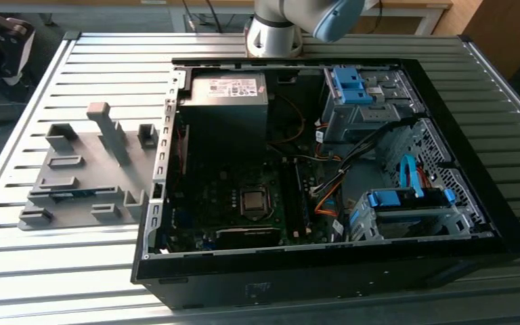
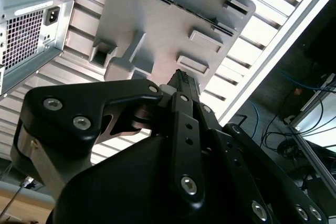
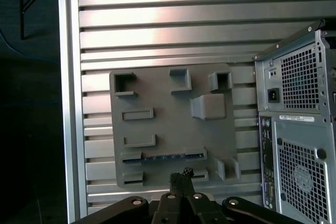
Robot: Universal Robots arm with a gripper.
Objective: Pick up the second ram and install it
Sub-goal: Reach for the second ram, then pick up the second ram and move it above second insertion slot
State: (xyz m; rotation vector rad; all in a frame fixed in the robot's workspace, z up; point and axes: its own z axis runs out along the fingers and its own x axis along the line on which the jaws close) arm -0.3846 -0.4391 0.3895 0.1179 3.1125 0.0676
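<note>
While the second ram (image 1: 66, 194) sits in its long slot near one edge of the grey holder block (image 1: 106, 183), at the exterior view's left on the slatted counter (image 1: 89, 61), I'd call this the approach stage: nothing's been lifted yet. In the first wrist view the ram (image 3: 163, 157) reads as a thin blue-green strip w/ dark chips. The tool (image 3: 181, 173) hangs above the block's edge just beside it, tips pressed together w/ nothing between them. In the second wrist view the tool (image 2: 181, 77) looks well clear of the block.

To do this step well, IMO:
- the tips need to part before any descent, b/c closed they'd just land on the stick;
- line the jaws across the stick's flat faces, at approx its middle, so it doesn't tip;
- come straight down, minding the raised posts & pockets around the slot.

Further right stands the open PC case (image 1: 332, 277), w/ the motherboard (image 1: 214, 203) and its CPU socket (image 1: 254, 201). The memory slots seem to lie just right of the socket, but I can't tell if one's filled. Loose cables (image 1: 328, 186) crowd that side, so a snag is a risk there.
</note>
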